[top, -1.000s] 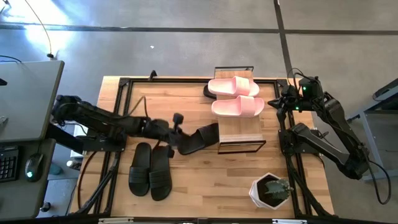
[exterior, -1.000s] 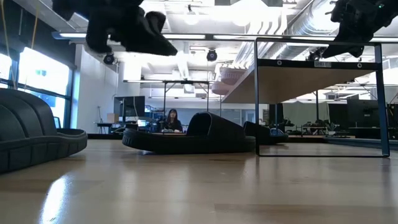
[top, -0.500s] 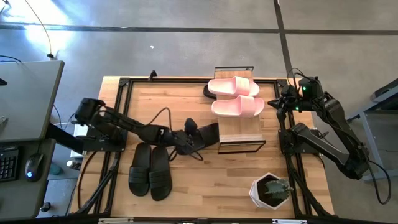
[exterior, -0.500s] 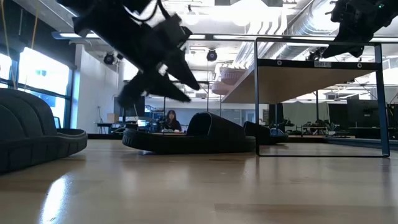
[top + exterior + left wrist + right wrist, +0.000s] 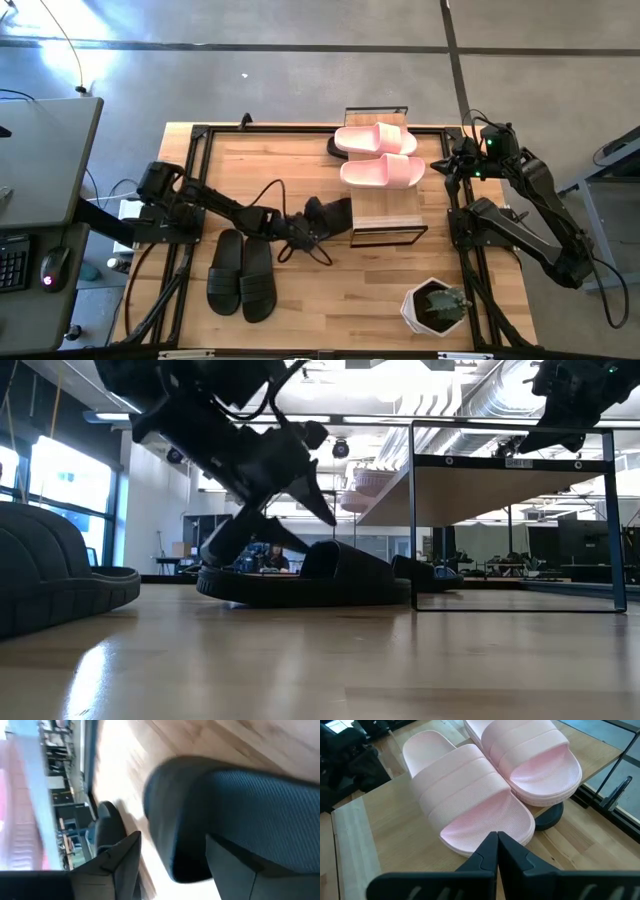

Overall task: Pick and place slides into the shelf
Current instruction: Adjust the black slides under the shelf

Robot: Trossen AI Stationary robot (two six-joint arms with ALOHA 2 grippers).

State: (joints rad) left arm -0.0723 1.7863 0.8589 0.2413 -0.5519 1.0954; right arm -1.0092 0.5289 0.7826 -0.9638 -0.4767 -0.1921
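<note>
Two pink slides [image 5: 378, 155] lie side by side on the shelf's plank top [image 5: 385, 205]. A black slide [image 5: 335, 212] lies on the table, one end reaching under the shelf. My left gripper [image 5: 312, 220] is open at its other end; in the left wrist view the slide's rounded end [image 5: 190, 820] sits between the two fingers. A black pair [image 5: 242, 273] lies on the table nearer the front. My right gripper [image 5: 496, 840] hovers shut just right of the pink slides [image 5: 470, 795]. My left gripper comes at the black slide's free end [image 5: 175, 845] slanting down from the table's left. One finger [image 5: 318, 510] is above the slide, the other [image 5: 215, 550] low by its end. I cannot tell whether either finger touches it.
Another black slide [image 5: 333, 148] sticks out from under the shelf's far end. A potted plant in a white pot [image 5: 435, 305] stands at the front right. A black metal frame [image 5: 190, 180] runs round the table's edges. There is bare wood between the black pair and the pot.
My left gripper has gone down and toward the table's right, to the black slide by the shelf, and has opened wide on the way. The slide lies where it did. My right arm has kept still.
</note>
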